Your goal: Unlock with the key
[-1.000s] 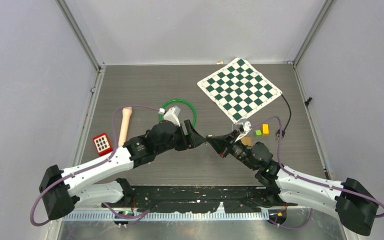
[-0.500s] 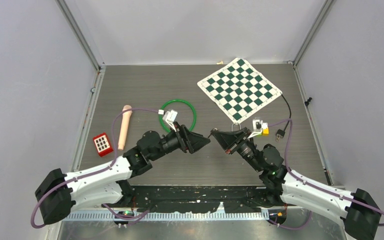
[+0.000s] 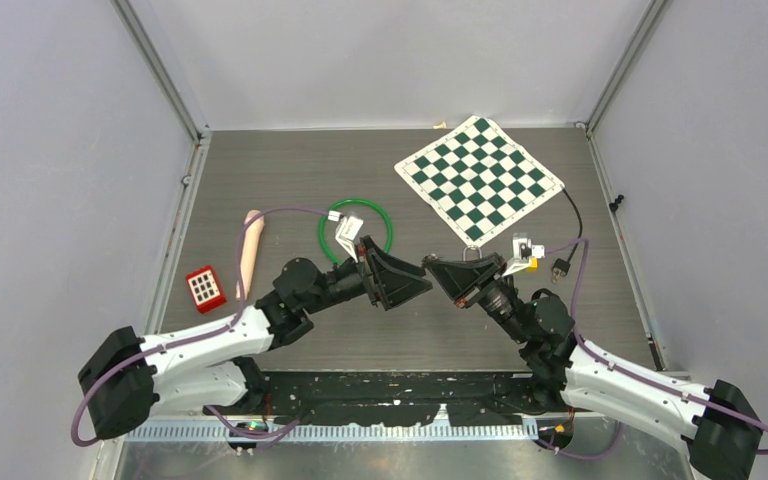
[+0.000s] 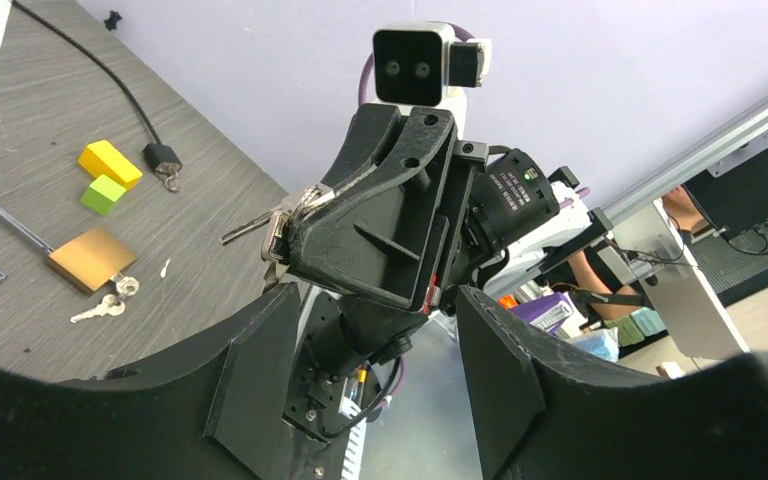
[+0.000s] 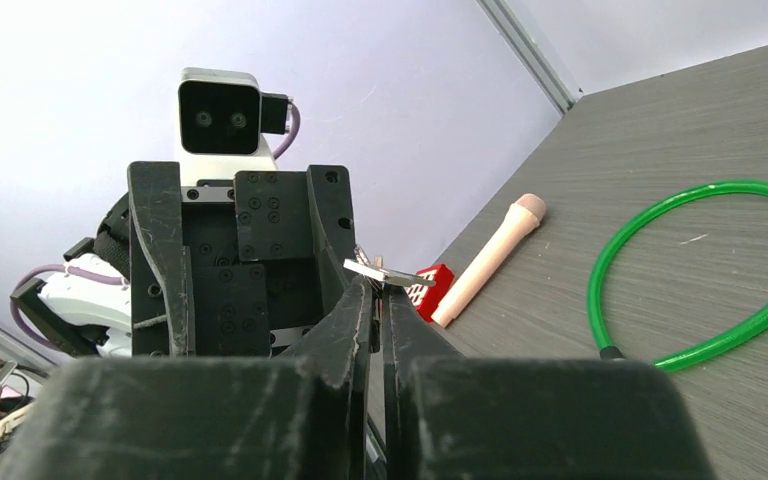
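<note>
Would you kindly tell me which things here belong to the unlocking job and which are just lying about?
Job: key in right gripper, brass padlock, left gripper.
Lying about: chessboard mat, green ring, yellow block, green block, beige rod, red keypad, black cable.

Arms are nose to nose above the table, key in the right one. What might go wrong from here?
The right gripper pinches the key by one end; a nudge from the left gripper, jaws open, facing it, may twist or drop it. The grippers nearly touch and may collide. The padlock lies loose on the table and may slide when the key goes in.
</note>
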Action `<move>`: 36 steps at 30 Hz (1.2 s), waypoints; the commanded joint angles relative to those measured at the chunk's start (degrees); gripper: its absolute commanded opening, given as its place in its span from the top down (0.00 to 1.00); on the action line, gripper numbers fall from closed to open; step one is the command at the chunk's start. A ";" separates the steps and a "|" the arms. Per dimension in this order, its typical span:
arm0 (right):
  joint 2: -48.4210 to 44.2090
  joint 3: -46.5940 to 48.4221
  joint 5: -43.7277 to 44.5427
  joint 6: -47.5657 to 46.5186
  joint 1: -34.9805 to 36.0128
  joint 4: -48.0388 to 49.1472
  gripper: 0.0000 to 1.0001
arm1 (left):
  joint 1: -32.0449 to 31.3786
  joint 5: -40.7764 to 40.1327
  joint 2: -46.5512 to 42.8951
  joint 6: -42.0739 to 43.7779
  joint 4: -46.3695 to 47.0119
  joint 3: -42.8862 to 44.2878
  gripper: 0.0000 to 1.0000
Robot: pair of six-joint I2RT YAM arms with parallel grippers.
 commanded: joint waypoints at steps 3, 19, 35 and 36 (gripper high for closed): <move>-2.02 1.56 0.80 0.55 0.00 3.66 0.95 | 0.27 -1.79 -3.13 -0.36 2.96 0.30 0.39; -5.31 2.48 -1.22 -3.04 -0.06 2.03 0.95 | 2.96 2.72 -3.94 2.37 -6.67 2.48 0.39; -1.84 3.26 -6.37 -0.83 -0.09 6.05 0.95 | 2.99 9.56 0.24 2.14 0.00 5.38 0.63; -1.92 3.22 -6.24 -0.82 -0.09 5.99 0.95 | 3.01 9.73 0.36 2.07 0.24 5.34 0.66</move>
